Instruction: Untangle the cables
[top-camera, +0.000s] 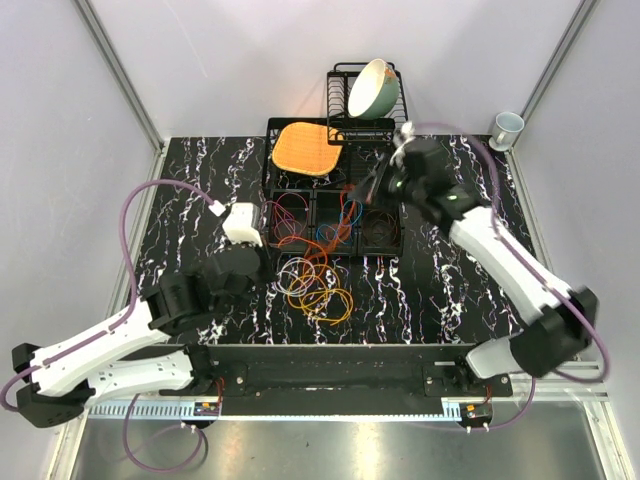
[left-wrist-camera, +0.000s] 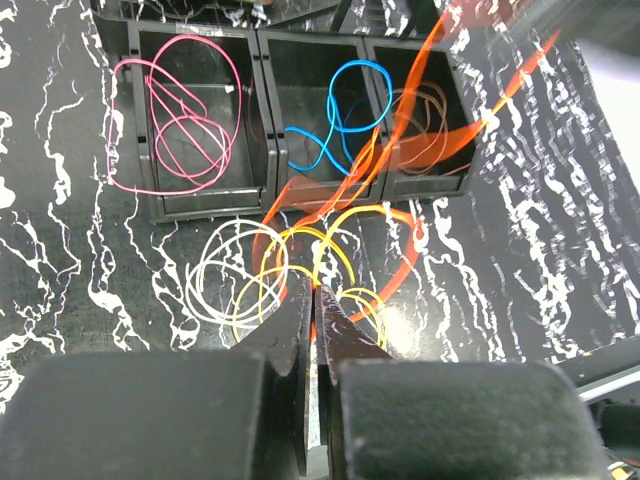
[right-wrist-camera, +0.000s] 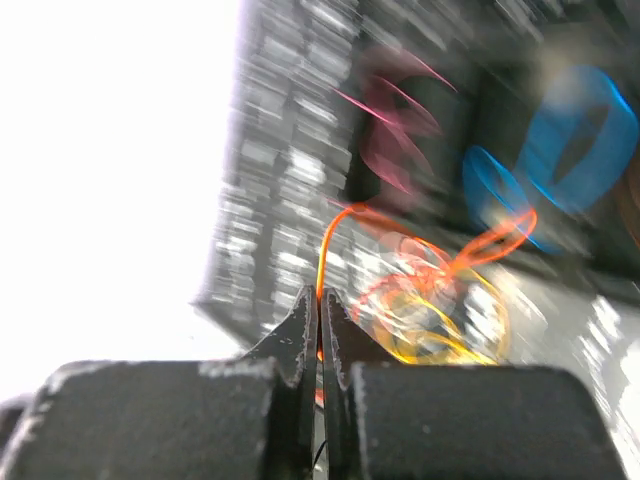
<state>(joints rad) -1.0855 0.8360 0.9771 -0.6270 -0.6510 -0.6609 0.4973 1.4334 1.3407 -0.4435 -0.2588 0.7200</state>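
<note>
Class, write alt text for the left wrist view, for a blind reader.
A blurred orange cable runs from white and yellow loops across three black bins; one holds a pink cable, one a blue cable. The left gripper is shut, bottom centre.

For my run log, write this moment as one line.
right gripper: shut on orange cable, above bins | left gripper: shut, over yellow cables | pink cable, blue cable: in bins
</note>
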